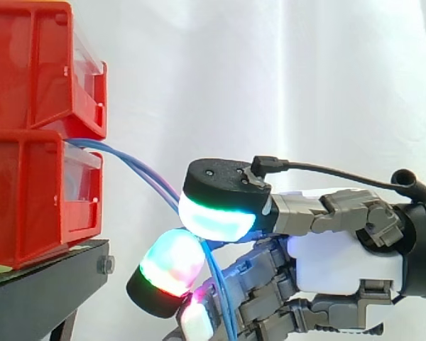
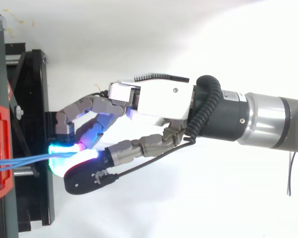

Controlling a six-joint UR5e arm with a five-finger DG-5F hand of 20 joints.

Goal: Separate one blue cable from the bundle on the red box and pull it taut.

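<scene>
Thin blue cables (image 1: 135, 165) leave the gap between the two stacked red bins and slope down to the right towards my hand (image 1: 341, 263). They pass between the thumb's cyan-glowing pad (image 1: 216, 213) and a finger's red-green pad (image 1: 169, 266), then hang down in front of the curled fingers. In the top view the blue cables (image 2: 25, 159) run nearly straight from the red bin (image 2: 1, 148) to the glowing tips of my hand (image 2: 159, 99). The thumb and fingers are curled round the strands. I cannot tell how many strands are pinched.
The upper red bin (image 1: 28, 71) sits on the lower red bin (image 1: 28, 206), both on a black stand (image 1: 42, 284) at the left. The stand's edge (image 2: 37, 89) lies just left of my fingertips. A white curtain hangs behind.
</scene>
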